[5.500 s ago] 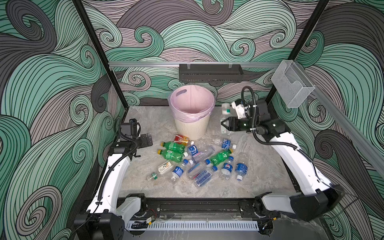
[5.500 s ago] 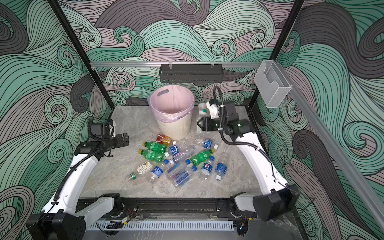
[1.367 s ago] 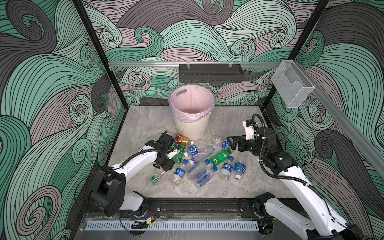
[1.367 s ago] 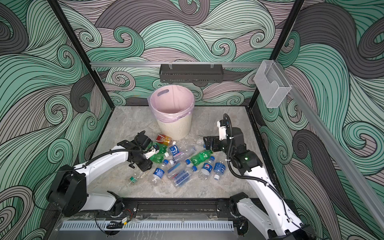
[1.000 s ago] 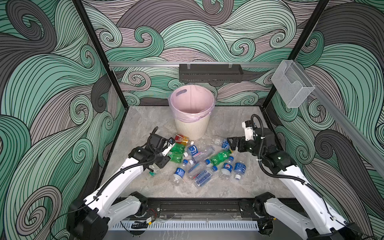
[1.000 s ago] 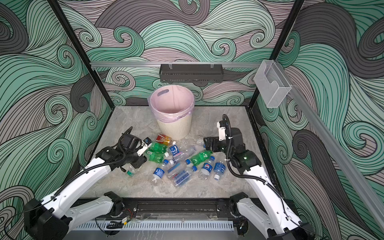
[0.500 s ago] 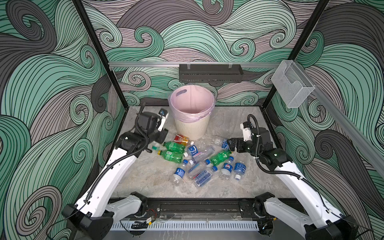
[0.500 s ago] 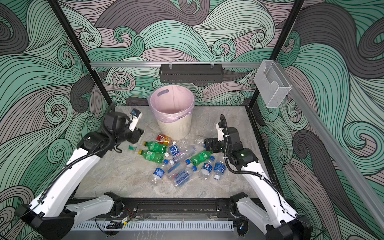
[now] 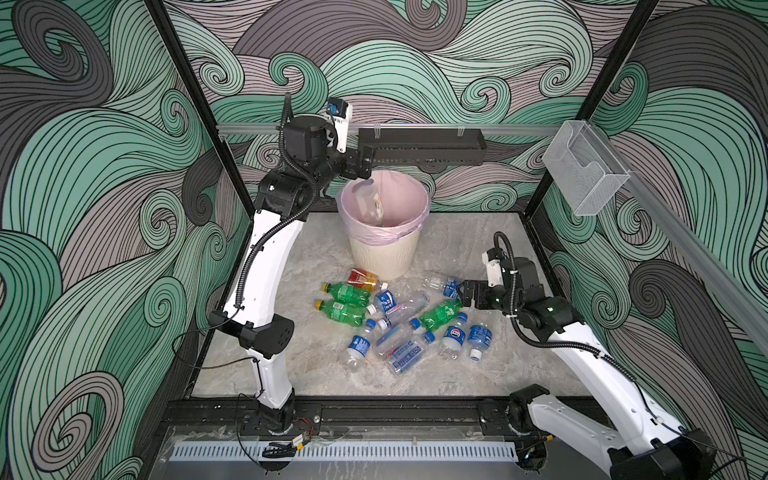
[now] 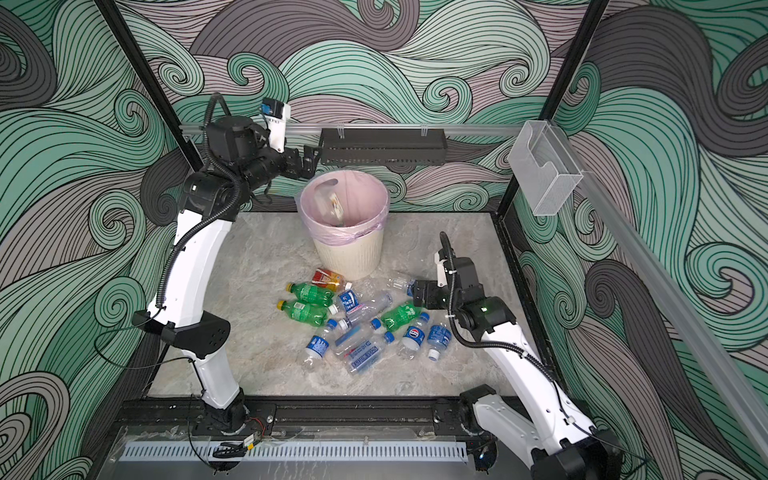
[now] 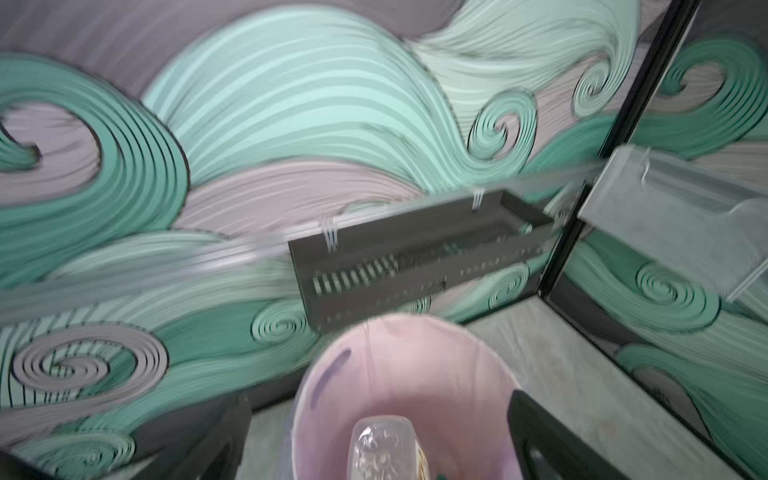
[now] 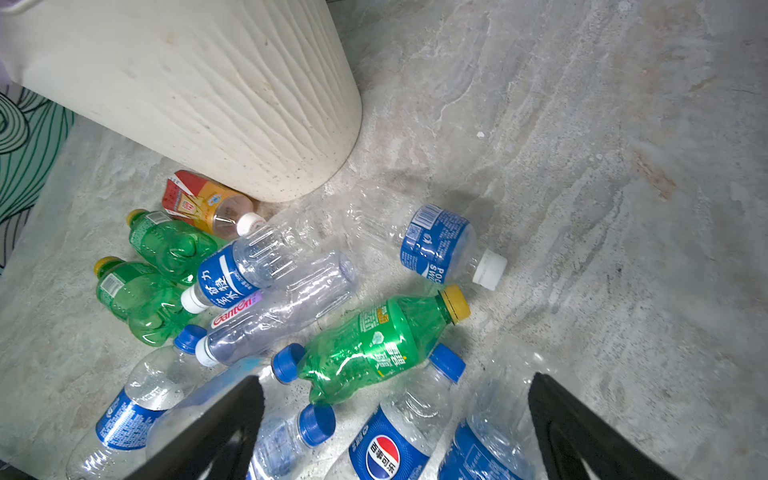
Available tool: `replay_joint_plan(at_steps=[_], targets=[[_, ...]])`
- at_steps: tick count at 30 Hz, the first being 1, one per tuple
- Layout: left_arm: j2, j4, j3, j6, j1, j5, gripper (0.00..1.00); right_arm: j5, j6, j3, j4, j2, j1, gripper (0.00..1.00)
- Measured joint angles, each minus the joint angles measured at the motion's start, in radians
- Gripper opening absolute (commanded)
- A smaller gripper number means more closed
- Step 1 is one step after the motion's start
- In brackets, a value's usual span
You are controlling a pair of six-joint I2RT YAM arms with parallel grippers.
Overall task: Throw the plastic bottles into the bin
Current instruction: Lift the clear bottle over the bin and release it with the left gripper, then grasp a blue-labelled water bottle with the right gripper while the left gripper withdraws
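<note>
Bin (image 9: 384, 257) at back centre of surface (image 9: 316, 365); plastic bottles (image 9: 399, 309) heaped before it; one bottle (image 9: 368, 201) inside bin; shelf (image 9: 419, 145) behind, above.

This is a robotics lab test cell. Printed wall panels (image 9: 104, 208) of teal, grey and mauve swirls are set in a frame of black metal posts (image 9: 188, 83) with a silver aluminium rail (image 9: 519, 128). Inside lies a marble-look floor slab (image 9: 324, 374). A white jointed left arm (image 9: 270, 266) and right arm (image 9: 602, 374) rise from a black base track (image 9: 395, 411). Crushed plastic bottles (image 9: 345, 311) lie before a cream ribbed bin (image 9: 382, 253).
</note>
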Motion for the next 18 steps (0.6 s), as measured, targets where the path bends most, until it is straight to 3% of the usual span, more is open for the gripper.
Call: replay_joint_plan(at_steps=[6, 12, 18], targets=[[-0.283, 0.058, -0.513, -0.004, 0.0, -0.025, 0.99, 0.043, 0.029, 0.0, -0.087, -0.042, -0.002, 0.97], [-0.594, 0.075, -0.774, -0.003, 0.001, -0.089, 0.99, 0.089, 0.09, -0.02, -0.176, -0.019, -0.012, 0.96], [-0.773, 0.057, -1.039, -0.009, 0.001, -0.12, 0.99, 0.09, 0.169, -0.102, -0.214, 0.031, -0.044, 0.93]])
